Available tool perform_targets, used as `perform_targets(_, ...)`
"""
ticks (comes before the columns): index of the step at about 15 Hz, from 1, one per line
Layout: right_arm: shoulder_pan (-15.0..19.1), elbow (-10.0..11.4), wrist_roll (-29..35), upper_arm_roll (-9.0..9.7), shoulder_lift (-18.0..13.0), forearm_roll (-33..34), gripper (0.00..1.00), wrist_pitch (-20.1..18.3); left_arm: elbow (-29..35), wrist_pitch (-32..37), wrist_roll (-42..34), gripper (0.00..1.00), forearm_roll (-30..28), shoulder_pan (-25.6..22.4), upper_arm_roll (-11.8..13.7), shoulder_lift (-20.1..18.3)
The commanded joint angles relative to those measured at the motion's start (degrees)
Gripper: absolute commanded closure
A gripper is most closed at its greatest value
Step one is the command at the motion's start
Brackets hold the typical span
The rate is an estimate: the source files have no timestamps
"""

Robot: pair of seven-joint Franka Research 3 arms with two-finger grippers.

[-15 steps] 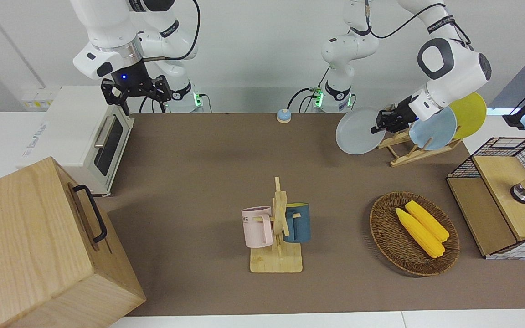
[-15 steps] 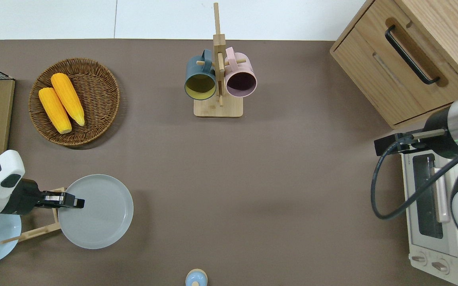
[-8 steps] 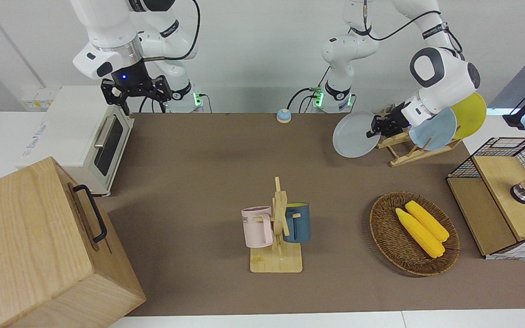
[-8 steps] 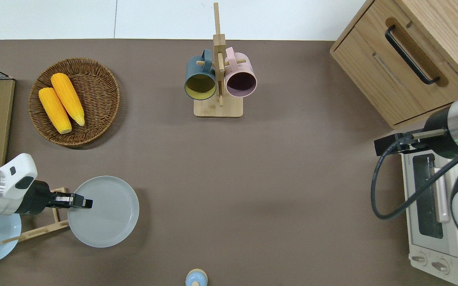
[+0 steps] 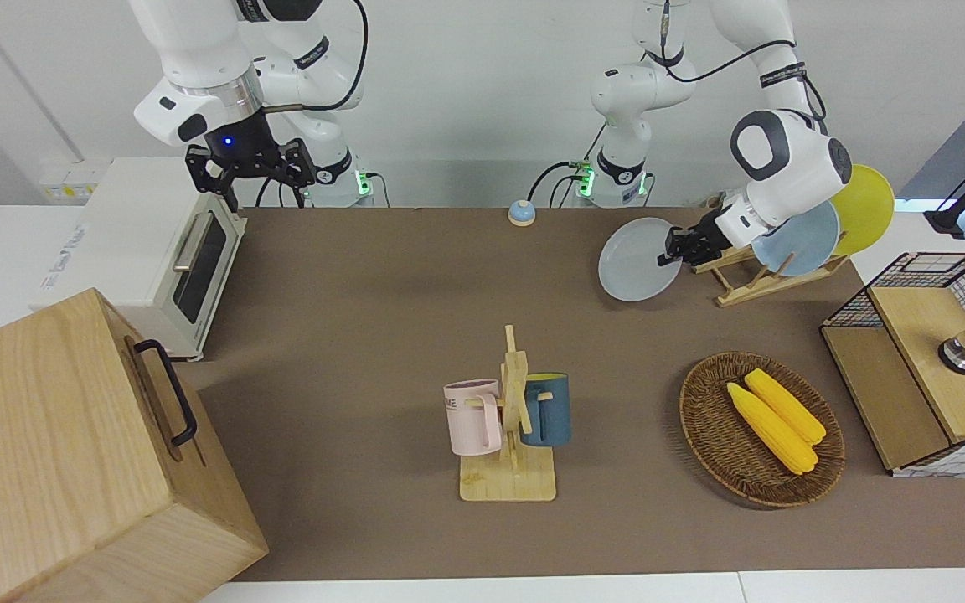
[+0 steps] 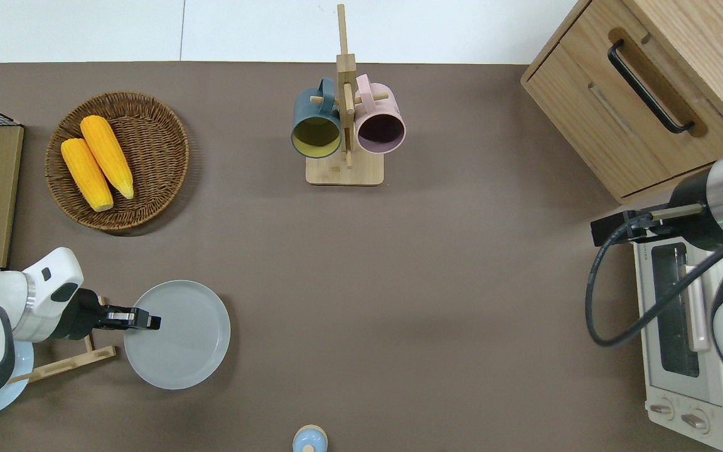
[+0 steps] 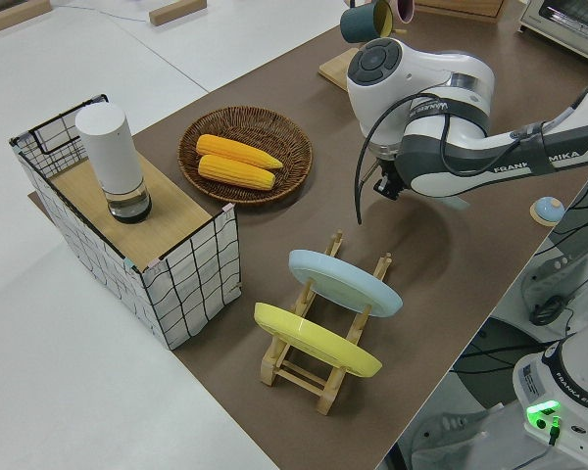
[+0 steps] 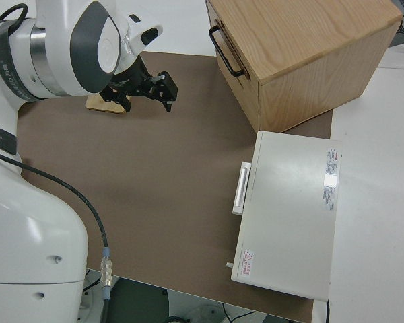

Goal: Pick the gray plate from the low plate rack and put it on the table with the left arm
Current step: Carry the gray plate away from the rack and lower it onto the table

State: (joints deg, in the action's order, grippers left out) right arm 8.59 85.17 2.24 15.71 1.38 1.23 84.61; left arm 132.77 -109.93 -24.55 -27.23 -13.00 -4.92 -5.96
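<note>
The left arm's black two-finger end effector (image 6: 148, 322) is clamped on the rim of the round pale gray plate (image 6: 179, 336), gripping the edge that faces the low light-wood plate rack (image 6: 63, 361). The plate is out of the rack and lies nearly flat, slightly tilted in the front view (image 5: 635, 260), over the brown mat of the surface (image 6: 399, 282) just beside the rack, toward the right arm's end; whether it touches the mat cannot be told.

Two plates stand slanted between the rack's pegs: a round light blue plate (image 7: 345, 282) in the slot nearest the gray plate and a round yellow plate (image 7: 317, 340) in the slot beside it, toward the left arm's end of the surface.

Farther from the robots than the rack sits a round woven wicker basket (image 6: 154, 125) holding two yellow corn cobs (image 6: 98, 162). Well away from the rack, toward the middle of the surface, a tall wooden mug stand (image 6: 344, 125) carries a dark blue mug (image 6: 316, 122) and a pink mug (image 6: 379, 124).

The right arm is parked, its end effector (image 5: 250, 166) with fingers spread apart.
</note>
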Motion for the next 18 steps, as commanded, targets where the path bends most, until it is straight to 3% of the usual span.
perform_targets(1,1.2,-0.5,0.7,1.07,-0.1,0.1,0.017,-0.8,2.3,-4.1,-1.0,1.00,-1.6,1.8,0.4,0.4)
perform_targets(11,1.2,-0.5,0.7,1.07,-0.2,0.1,0.017,-0.8,2.7,-6.5,-5.3,1.00,-1.6,1.1,0.5,3.1)
perform_targets(13,1.2,-0.5,0.7,1.07,-0.2,0.1,0.017,-0.8,2.7,-6.5,-5.3,0.75,-1.6,1.4,0.5,3.1)
perform_targets(15,1.2,-0.5,0.7,1.07,-0.1,0.1,0.017,-0.8,2.6,-6.5,-5.3,0.65,-1.6,1.4,0.5,3.1)
perform_targets(18,1.2,-0.5,0.7,1.07,-0.2,0.1,0.017,-0.8,2.5,-6.5,-5.3,0.36,-1.4,1.4,0.5,3.0)
